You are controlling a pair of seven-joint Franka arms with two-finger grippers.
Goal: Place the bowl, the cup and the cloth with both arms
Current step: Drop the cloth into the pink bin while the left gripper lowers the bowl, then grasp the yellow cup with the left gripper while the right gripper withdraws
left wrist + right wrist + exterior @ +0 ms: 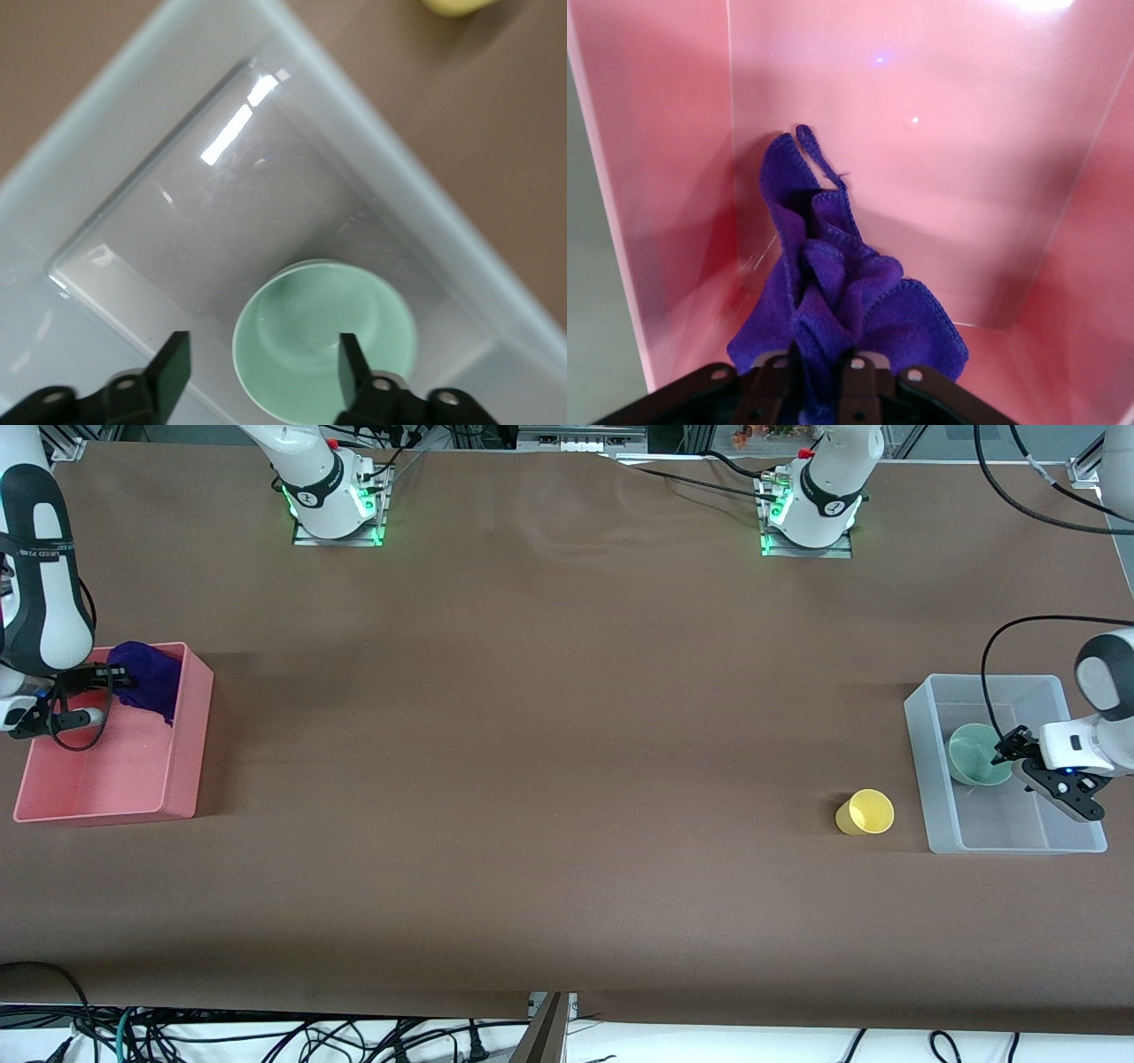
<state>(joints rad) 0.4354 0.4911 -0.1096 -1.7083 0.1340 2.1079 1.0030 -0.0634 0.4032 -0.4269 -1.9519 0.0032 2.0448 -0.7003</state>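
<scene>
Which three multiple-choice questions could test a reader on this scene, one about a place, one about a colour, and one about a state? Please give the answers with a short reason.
1. Where is the bowl?
A. In the clear bin
B. In the pink bin
C. On the bare table beside the cup

2. What colour is the cup that stands on the table?
A. Purple
B. Yellow
C. Mint green

3. How do the fingers of the left gripper stand?
A. Shut on the bowl
B. Shut on the cup
C. Open, over the bowl

Answers:
1. A: the front view shows the green bowl inside the clear bin at the left arm's end of the table.
2. B: the cup beside the clear bin is plain yellow.
3. C: the left wrist view shows the fingers spread apart, with the bowl lying free below them.
</scene>
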